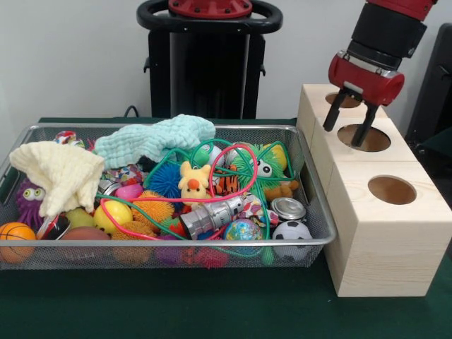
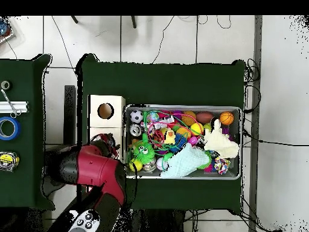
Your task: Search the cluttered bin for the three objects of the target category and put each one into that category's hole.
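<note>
The silver wire-mesh bin sits on the green table, full of toys. In it are a mint cloth, a cream cloth, a yellow plush reindeer, a silver can, a soccer ball, a basketball, spiky balls and red and green cords. My gripper is open and empty. It hangs to the right of the bin, just above the middle hole of the pale wooden boxes. In the overhead view the bin shows, but my arm partly hides the gripper.
Three pale wooden boxes stand in a row against the bin's right side, with a far hole, a middle hole and a near hole. The robot's black pedestal stands behind the bin. A side table with tape rolls shows overhead.
</note>
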